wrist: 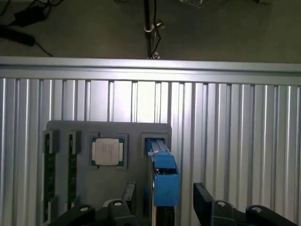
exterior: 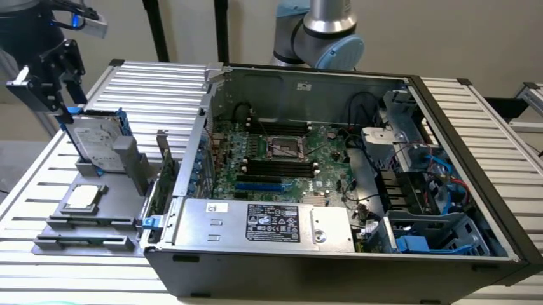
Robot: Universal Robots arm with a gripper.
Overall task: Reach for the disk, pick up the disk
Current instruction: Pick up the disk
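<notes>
The disk stands on edge in a slot of the grey holder at the exterior view's left. Its silver face carries a white label, and a blue frame runs along its edges. My gripper hangs just above and slightly behind the disk's top edge. In the wrist view I look down on the disk's blue frame edge. My gripper is open there, with one black finger on each side of that edge and a gap to both. Nothing is held.
A square silver processor chip lies flat in the holder beside the disk. Memory sticks sit in its slots. An open computer case stands beside the holder on the slatted metal table. The arm's base rises behind the case.
</notes>
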